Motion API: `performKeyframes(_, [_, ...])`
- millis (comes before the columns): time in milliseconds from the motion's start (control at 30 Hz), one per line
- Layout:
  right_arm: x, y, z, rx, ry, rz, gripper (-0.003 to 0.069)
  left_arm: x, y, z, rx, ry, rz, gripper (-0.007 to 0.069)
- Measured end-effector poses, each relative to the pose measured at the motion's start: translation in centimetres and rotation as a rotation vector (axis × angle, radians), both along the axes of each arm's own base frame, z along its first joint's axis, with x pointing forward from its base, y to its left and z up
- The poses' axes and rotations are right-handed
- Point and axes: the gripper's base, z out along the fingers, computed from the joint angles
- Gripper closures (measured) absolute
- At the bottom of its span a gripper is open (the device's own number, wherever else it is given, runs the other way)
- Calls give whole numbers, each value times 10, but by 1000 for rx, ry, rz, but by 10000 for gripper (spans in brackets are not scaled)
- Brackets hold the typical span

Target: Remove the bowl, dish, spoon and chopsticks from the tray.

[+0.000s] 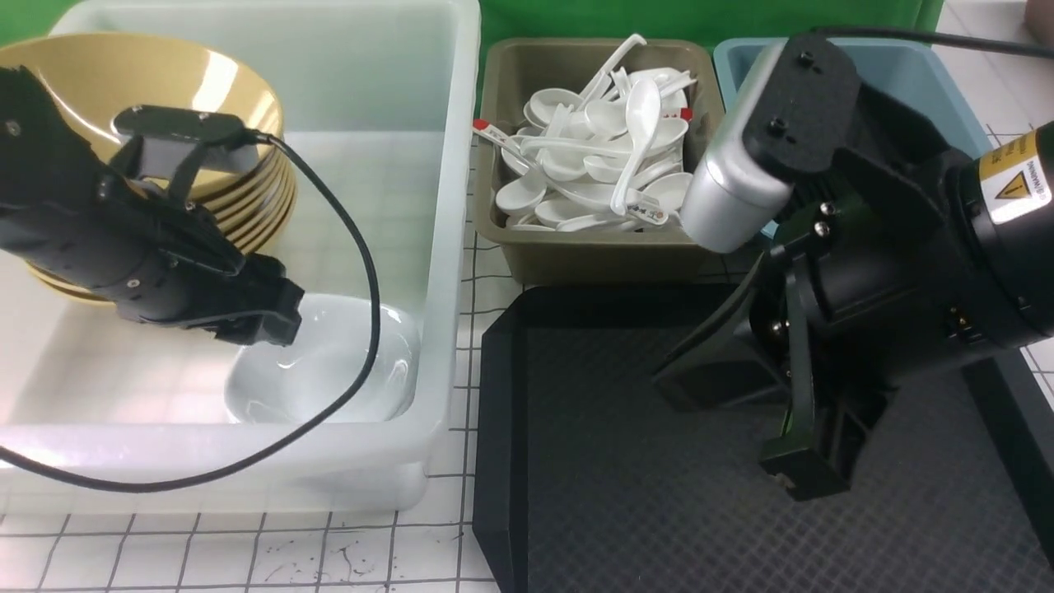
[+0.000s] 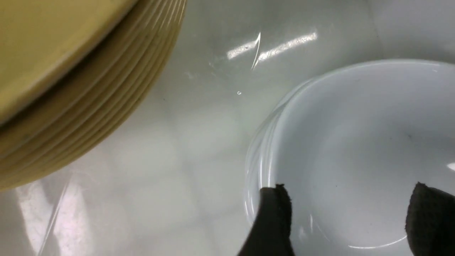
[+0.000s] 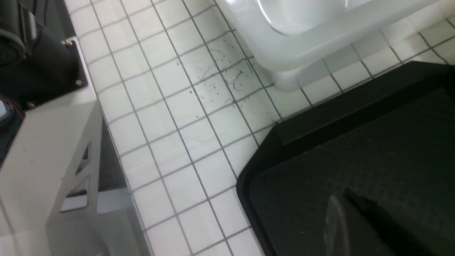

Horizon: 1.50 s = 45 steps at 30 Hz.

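Observation:
My left gripper (image 1: pixel 272 325) (image 2: pixel 350 213) is open inside the translucent tub. Its two dark fingers straddle the near rim of the white dish (image 1: pixel 346 362) (image 2: pixel 355 135), which rests on the tub floor on top of other white dishes. Mustard-yellow bowls (image 1: pixel 165 91) (image 2: pixel 53 53) are stacked at the tub's back left. My right gripper (image 1: pixel 803 478) (image 3: pixel 355 213) hangs shut and holds nothing, high over the black tray (image 1: pixel 617 461) (image 3: pixel 355 149), whose visible surface is bare. A white spoon (image 1: pixel 638 123) tops a heap in the olive bin. The chopsticks are out of view.
The translucent white tub (image 1: pixel 445 247) stands left of the tray, with the left arm's cable draped over its front wall. The olive bin (image 1: pixel 601 255) of spoons sits behind the tray, and a blue bin (image 1: pixel 922 74) is partly hidden behind my right arm. White gridded tabletop (image 3: pixel 185 117) surrounds them.

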Motion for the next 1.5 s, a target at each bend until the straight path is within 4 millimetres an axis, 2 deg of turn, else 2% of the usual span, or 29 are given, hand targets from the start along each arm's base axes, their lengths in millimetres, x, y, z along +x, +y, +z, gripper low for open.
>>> performKeyframes(100, [1,-4,-2,-54,-11,-6,603,-4,0,16,-3,11,-6,125])
performKeyframes(233, [2,-16,-2,-165,-25,-66,601,-20,2,41,-5,53,18,140])
performKeyframes(400, [-11,-41,11,-213,-95,-174,595,-60,18,55,108,21,85,320])
performKeyframes(433, [-17,-46,12,-200,-114,-183,593,-70,22,57,125,-15,108,382])
performKeyframes(600, [-37,-62,4,-123,-171,-220,590,-109,30,49,138,-152,143,580])
performKeyframes(667, [-48,-72,-7,-61,-206,-247,589,-132,31,40,108,-231,147,619])
performKeyframes(733, [-58,-78,-18,20,-232,-274,587,-150,31,32,71,-308,152,631])
performKeyframes(800, [-65,-82,-23,83,-251,-285,587,-160,31,24,56,-338,154,632])
performKeyframes(967, [-86,-95,-29,318,-356,-328,583,-191,33,5,6,-553,161,636])
performKeyframes(1100, [-88,-98,-27,412,-419,-353,580,-205,35,-7,-30,-744,164,637])
performKeyframes(1233, [-88,-98,-27,425,-429,-357,573,-211,35,-16,-48,-837,165,637])
performKeyframes(1500, [-87,-98,-28,426,-431,-357,569,-214,35,-26,-60,-833,174,637])
